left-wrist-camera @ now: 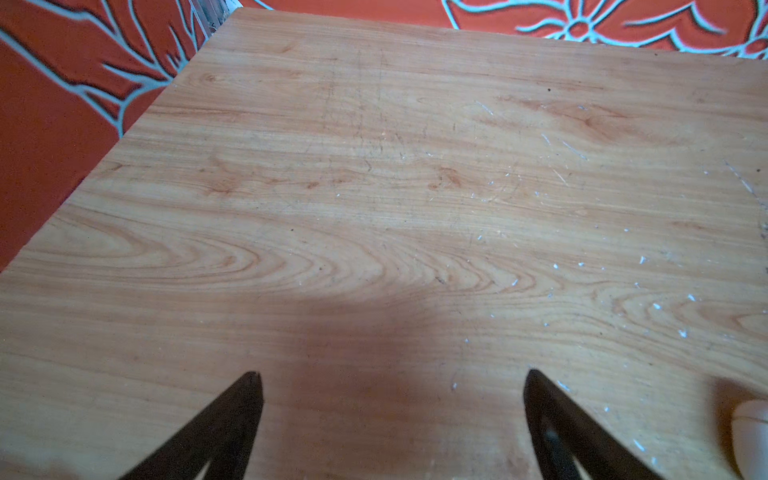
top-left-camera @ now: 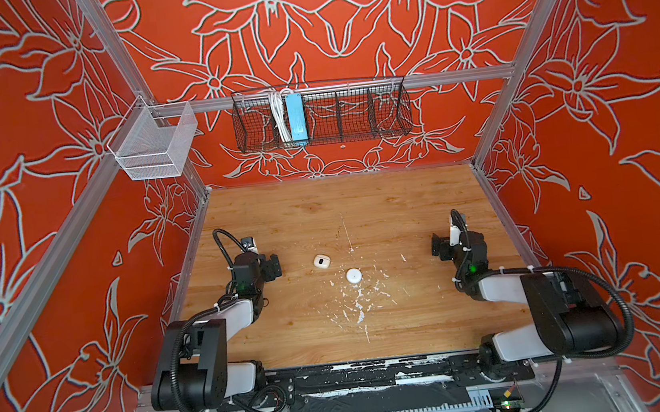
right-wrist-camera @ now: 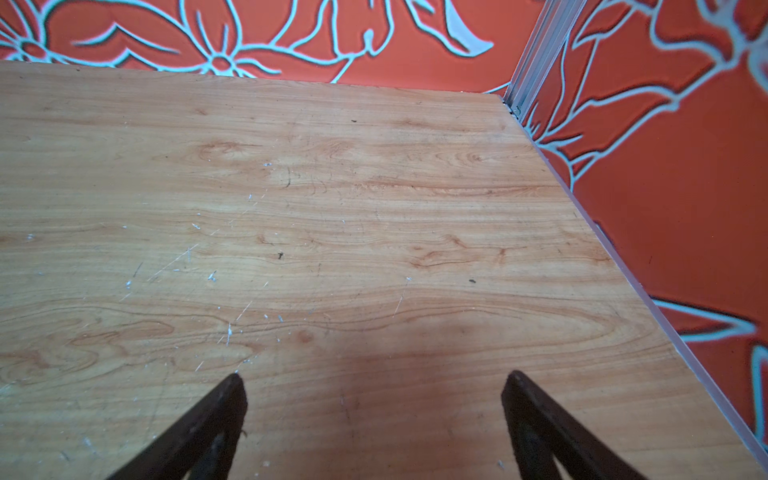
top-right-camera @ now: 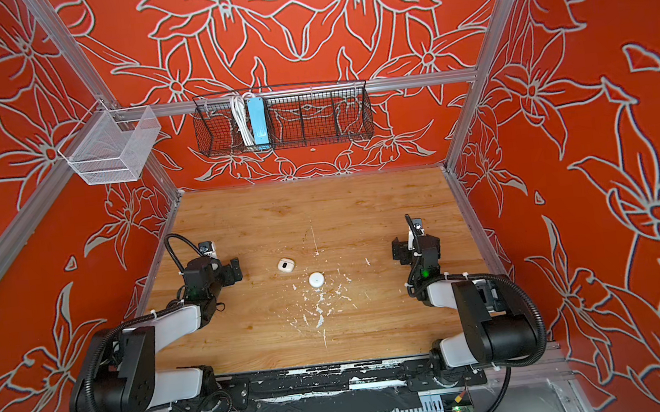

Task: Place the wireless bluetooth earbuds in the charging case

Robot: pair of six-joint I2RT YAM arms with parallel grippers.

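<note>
Currently the left tool (left-wrist-camera: 390, 376) and right tool (right-wrist-camera: 374, 374) are standing wide open, empty, flanking the work. Earbuds are not resolving among paint flecks (top-left-camera: 360, 316) — locating them first is advised, then pinching lightly. Likely case (top-left-camera: 320, 261) is lying beside a disc (top-left-camera: 353, 275) on the tabletop (top-left-camera: 320, 212); red floral walls (top-left-camera: 27, 205) are enclosing it.

Charging case (top-left-camera: 320, 261): small white rounded shell, dark oval on top (open or shut unclear), flat on tabletop (top-left-camera: 362, 212), left of centre. Earbuds too small to pick out.
</note>
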